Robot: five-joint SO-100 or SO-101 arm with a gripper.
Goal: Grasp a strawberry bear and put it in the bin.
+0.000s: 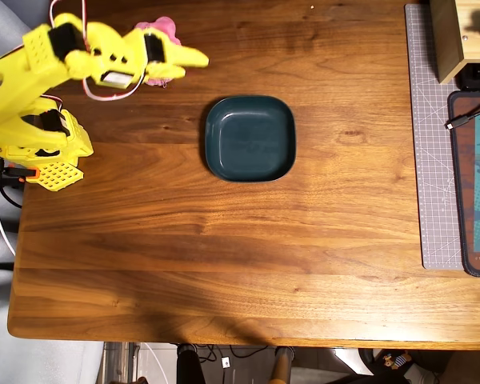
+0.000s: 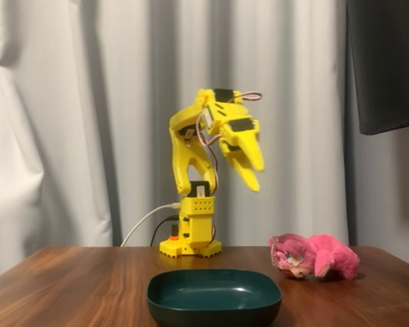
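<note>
The strawberry bear (image 2: pixel 317 256), a fluffy pink plush, lies on the wooden table right of the arm's base in the fixed view. From overhead, only pink bits of the strawberry bear (image 1: pixel 166 26) show at the far left, under the yellow arm. My gripper (image 1: pixel 198 58) hangs high in the air over it, well above the table, as the gripper (image 2: pixel 256 178) shows in the fixed view. Its jaws look partly open and hold nothing. The bin (image 1: pixel 250 138), a dark teal square dish, sits empty mid-table, and its rim (image 2: pixel 214 294) is nearest the fixed camera.
The arm's yellow base (image 1: pixel 44 160) is clamped at the table's left edge in the overhead view. A grey cutting mat (image 1: pixel 432 136), a wooden box (image 1: pixel 452 36) and a dark pad (image 1: pixel 476 184) occupy the right side. White curtains hang behind.
</note>
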